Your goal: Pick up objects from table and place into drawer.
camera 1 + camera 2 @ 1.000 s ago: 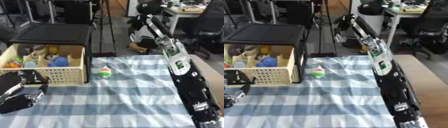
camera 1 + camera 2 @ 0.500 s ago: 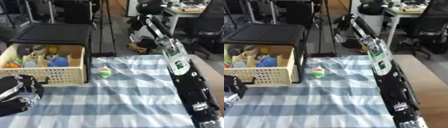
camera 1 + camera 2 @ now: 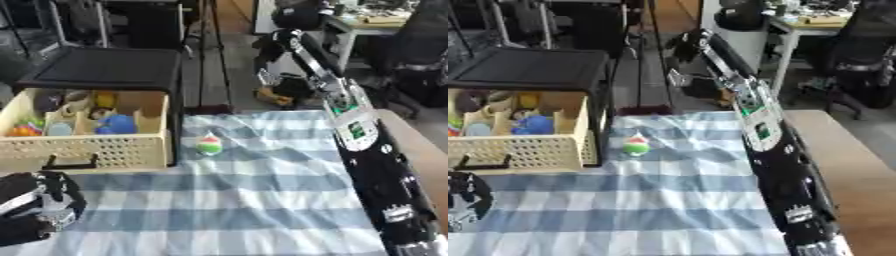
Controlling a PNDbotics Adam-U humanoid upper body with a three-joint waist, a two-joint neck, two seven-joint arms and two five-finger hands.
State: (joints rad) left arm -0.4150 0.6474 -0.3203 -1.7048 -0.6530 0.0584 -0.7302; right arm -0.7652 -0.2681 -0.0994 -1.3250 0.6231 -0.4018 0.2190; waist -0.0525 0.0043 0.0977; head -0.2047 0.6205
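A small round object (image 3: 208,145), red, green and white, lies on the blue checked cloth (image 3: 254,200) just right of the open cream drawer (image 3: 87,152). The drawer holds several small coloured things. My left hand (image 3: 39,207) sits low in the left corner, in front of the drawer and apart from it. It is open and holds nothing. My right arm (image 3: 360,137) stretches along the right side, high above the table. Its hand (image 3: 687,46) is only a dark shape up there.
The drawer sticks out of a black cabinet (image 3: 105,68) at the left. A wooden table edge (image 3: 842,165) runs down the right, past the arm. Beyond the table are office chairs, desks and a dark stand on the floor.
My left hand has drawn back from the drawer's front, down and left into the corner. The round object, drawer and right arm have stayed put.
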